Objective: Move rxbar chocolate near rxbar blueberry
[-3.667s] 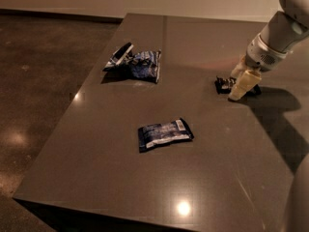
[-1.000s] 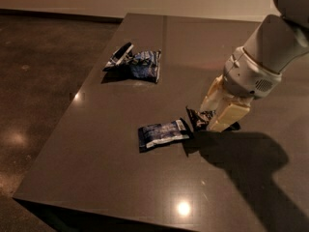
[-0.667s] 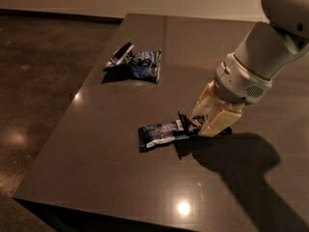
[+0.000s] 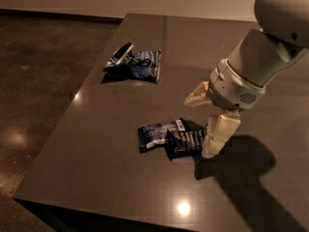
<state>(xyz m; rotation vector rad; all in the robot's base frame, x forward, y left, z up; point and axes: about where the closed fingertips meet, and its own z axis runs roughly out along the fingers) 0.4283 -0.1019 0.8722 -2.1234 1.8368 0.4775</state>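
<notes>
The rxbar chocolate [image 4: 187,140], a small black wrapper with white lettering, lies flat on the dark table [image 4: 96,178]. It touches the right end of the rxbar blueberry [image 4: 157,133], a dark blue wrapper with a white patch. My gripper [image 4: 198,127] hangs just right of the black bar, low over the table. Its cream fingers [image 4: 219,132] are spread apart. One finger stands at the bar's right edge and the other is raised behind it. The gripper holds nothing.
A wrinkly dark blue chip bag [image 4: 145,64] and a black-and-white narrow packet [image 4: 120,54] lie together at the table's far left. The table's left and front edges drop to the floor. My arm's shadow [image 4: 241,178] falls at the front right.
My gripper carried the black bar leftward across the table to the blue bar. Its fingers have since spread, and the black bar now lies on the table against the blue one.
</notes>
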